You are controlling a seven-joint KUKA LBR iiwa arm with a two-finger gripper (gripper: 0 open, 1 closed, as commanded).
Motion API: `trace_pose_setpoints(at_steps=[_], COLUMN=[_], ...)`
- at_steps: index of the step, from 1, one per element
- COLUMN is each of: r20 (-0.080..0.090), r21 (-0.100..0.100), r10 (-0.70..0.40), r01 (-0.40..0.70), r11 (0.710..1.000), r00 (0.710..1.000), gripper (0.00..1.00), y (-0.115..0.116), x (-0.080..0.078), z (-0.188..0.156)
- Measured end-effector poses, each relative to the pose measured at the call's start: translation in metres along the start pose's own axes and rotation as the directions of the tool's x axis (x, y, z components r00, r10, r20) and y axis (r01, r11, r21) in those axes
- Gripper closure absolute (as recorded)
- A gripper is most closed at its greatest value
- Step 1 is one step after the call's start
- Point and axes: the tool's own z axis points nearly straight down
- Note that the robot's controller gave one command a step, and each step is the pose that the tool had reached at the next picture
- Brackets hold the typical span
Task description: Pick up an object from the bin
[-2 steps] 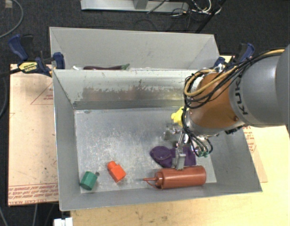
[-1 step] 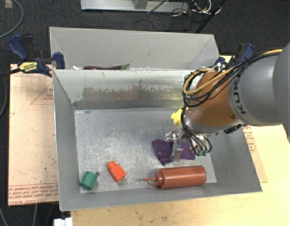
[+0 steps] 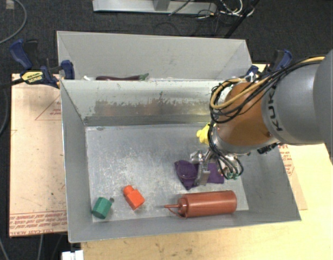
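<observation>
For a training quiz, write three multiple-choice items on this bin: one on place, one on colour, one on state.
1. The green piece lies in the view's: A lower left B upper right C middle.
2. The object under the gripper is: A purple B white C blue.
3. The red-brown bottle: A stands upright B lies on its side C hangs lifted.
Answers: 1 A, near the orange piece; 2 A, purple shows beneath it; 3 B, nozzle pointing left.

Purple toy (image 3: pixel 185 172); red-brown bottle (image 3: pixel 208 203); orange block (image 3: pixel 134 197); green cap (image 3: pixel 102 207).
</observation>
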Motion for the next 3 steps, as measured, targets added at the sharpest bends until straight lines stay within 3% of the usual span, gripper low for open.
trace_pose_setpoints(at_steps=[2,3], r20=[-0.011,-0.005], r21=[0.0,-0.001], r10=[-0.001,-0.001], r01=[0.001,0.001], r11=[1.0,1.0], r00=[1.0,1.0], gripper=[1.0,1.0], y=[0.0,0.0], x=[0.003,0.001], z=[-0.021,-0.043])
